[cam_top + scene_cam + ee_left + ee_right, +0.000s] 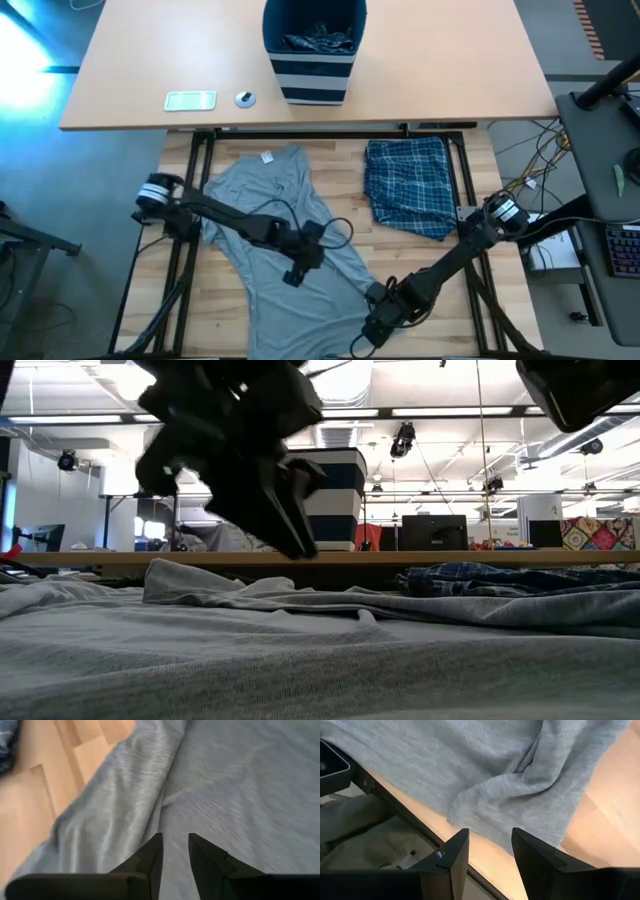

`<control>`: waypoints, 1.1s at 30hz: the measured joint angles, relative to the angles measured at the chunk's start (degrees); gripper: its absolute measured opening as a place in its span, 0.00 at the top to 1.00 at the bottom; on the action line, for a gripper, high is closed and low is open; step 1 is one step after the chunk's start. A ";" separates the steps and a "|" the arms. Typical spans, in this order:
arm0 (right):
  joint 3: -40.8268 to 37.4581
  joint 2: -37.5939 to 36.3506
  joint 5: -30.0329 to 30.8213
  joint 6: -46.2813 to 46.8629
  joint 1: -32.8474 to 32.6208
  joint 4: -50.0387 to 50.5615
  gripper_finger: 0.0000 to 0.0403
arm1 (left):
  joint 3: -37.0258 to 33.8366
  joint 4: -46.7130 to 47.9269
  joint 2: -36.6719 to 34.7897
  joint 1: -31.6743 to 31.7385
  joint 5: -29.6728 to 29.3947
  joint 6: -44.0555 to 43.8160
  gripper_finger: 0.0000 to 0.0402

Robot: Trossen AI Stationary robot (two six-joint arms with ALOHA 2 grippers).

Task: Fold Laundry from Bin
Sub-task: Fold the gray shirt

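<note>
A grey T-shirt [285, 215] lies spread on the wooden table, its collar [270, 160] toward the far edge and its lower part running toward the near right. A folded blue-and-white plaid garment [410, 185] lies to its right. The navy striped bin [313, 60] stands on the far desk with dark laundry [318, 40] inside. My left gripper [293, 277] [174, 837] hovers over the shirt's middle, slightly open, nothing between its fingers. My right gripper [367, 335] [490, 831] hangs open over the shirt's near right corner [485, 815] at the table's near edge.
On the far desk lie a flat pale rectangular device [190, 100] and a small round object [245, 98]. Bare wood shows to the shirt's left [30, 795] and beyond its near corner [605, 810]. The table's near edge [420, 827] runs under my right gripper.
</note>
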State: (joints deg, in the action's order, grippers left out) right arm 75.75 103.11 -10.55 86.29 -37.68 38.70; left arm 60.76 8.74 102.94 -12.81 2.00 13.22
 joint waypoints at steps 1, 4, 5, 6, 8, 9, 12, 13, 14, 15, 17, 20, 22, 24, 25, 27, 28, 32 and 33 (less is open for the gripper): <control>0.00 0.00 -0.03 0.17 -0.01 0.01 0.64 | 0.59 -0.53 1.27 -0.15 -0.01 0.46 0.81; 0.00 0.00 -0.39 0.93 0.03 -0.01 0.64 | 2.85 -0.85 4.67 -0.50 -0.06 2.35 0.81; 0.00 -0.02 -0.37 1.18 0.03 0.01 0.64 | 3.66 -0.83 5.76 -0.53 -0.23 2.69 0.81; 0.00 -0.02 -0.39 1.19 0.03 -0.01 0.64 | 4.35 -0.87 6.71 -0.53 -0.71 2.77 0.81; 0.00 -0.04 -0.42 1.20 0.03 -0.02 0.64 | 5.49 -0.77 8.37 -0.53 -2.39 2.95 0.81; 0.00 -0.04 -0.50 1.20 0.01 -0.04 0.64 | 6.02 -0.75 9.15 -0.53 -3.11 3.34 0.81; 0.00 -0.04 -1.33 1.19 0.03 -0.01 0.64 | 7.51 -0.07 10.95 -0.49 -3.40 4.69 0.81; 0.00 -0.04 -1.53 1.19 0.01 -0.01 0.64 | 8.09 0.24 11.53 -0.50 -3.57 4.85 0.81; 0.00 -0.04 -1.55 1.21 -0.08 -0.03 0.64 | 8.56 0.45 12.14 -0.53 -3.82 4.88 0.81; 0.00 -0.04 -1.63 1.24 -0.12 0.01 0.64 | 8.97 0.97 12.58 -0.53 -4.24 4.80 0.81; 0.00 -0.05 -1.66 1.37 -0.21 -0.01 0.64 | 9.94 1.54 13.36 -0.55 -5.03 4.63 0.81; 0.00 -0.07 -1.66 1.67 -0.21 0.01 0.64 | 10.92 2.35 13.79 -0.53 -5.38 4.12 0.81; 0.00 -0.07 -1.66 1.66 -0.23 -0.01 0.64 | 11.35 2.63 13.83 -0.53 -5.61 3.85 0.81; 0.00 -0.09 -1.66 1.74 -0.23 -0.09 0.64 | 11.82 3.09 13.87 -0.49 -5.62 3.82 0.82; 0.00 -0.09 -1.66 1.74 -0.30 -0.07 0.64 | 11.86 3.10 13.87 -0.46 -5.63 3.82 0.83; 0.00 -0.13 -1.72 1.69 -0.34 -0.20 0.64 | 11.71 3.12 13.87 -0.37 -5.62 3.81 0.88; 0.00 -0.15 -1.78 1.69 -0.46 -0.27 0.64 | 11.46 3.23 13.87 -0.31 -5.62 3.79 0.92; 0.00 -0.26 -1.92 1.79 -0.85 -0.36 0.64 | 11.09 3.31 13.86 -0.27 -5.62 2.88 0.98; 0.00 -0.26 -1.94 1.80 -0.85 -0.38 0.64 | 11.09 3.34 13.85 -0.27 -5.66 2.79 0.98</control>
State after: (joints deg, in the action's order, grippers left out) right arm 75.75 102.85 -12.49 88.09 -38.52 38.33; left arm 71.85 12.08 116.79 -13.08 -3.66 16.01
